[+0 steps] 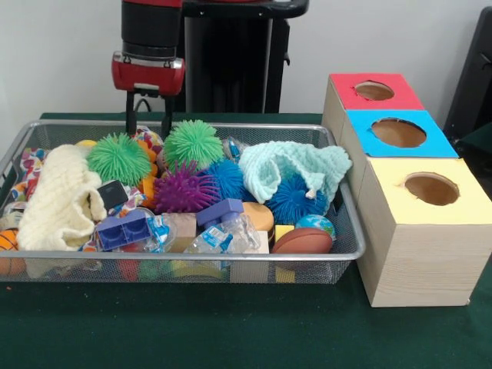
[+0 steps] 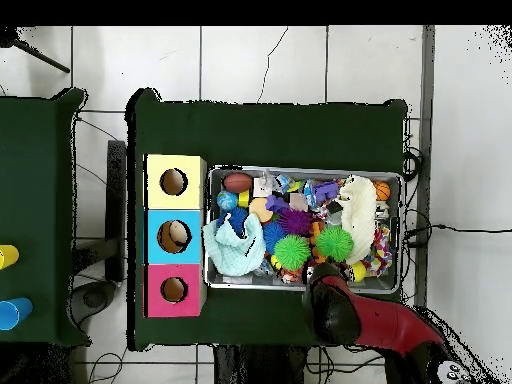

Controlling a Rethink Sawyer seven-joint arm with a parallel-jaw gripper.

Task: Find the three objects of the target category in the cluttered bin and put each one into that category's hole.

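Bin (image 1: 346, 231) of wire mesh sits on the green tabletop (image 1: 231, 330), crammed: cream cloth (image 1: 58, 204) far left, green spiky ball (image 1: 118, 158), purple spiky ball (image 1: 184, 190), mint cloth (image 1: 296, 165), football (image 1: 302, 241) at right. Target category unclear. Claw (image 1: 148, 115) hangs over the bin's back-left edge, fingers fully apart, holding nothing, probably poised to dig. Right of the bin: red box (image 1: 373, 92), blue box (image 1: 400, 132), yellow box (image 1: 430, 192), holes up for dropping. Overhead view shows something pale inside the blue box's hole; the arm hides the claw there.

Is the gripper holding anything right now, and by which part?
Nothing. The gripper hangs open over the bin's far edge, jaws empty, between the two green spiky balls.
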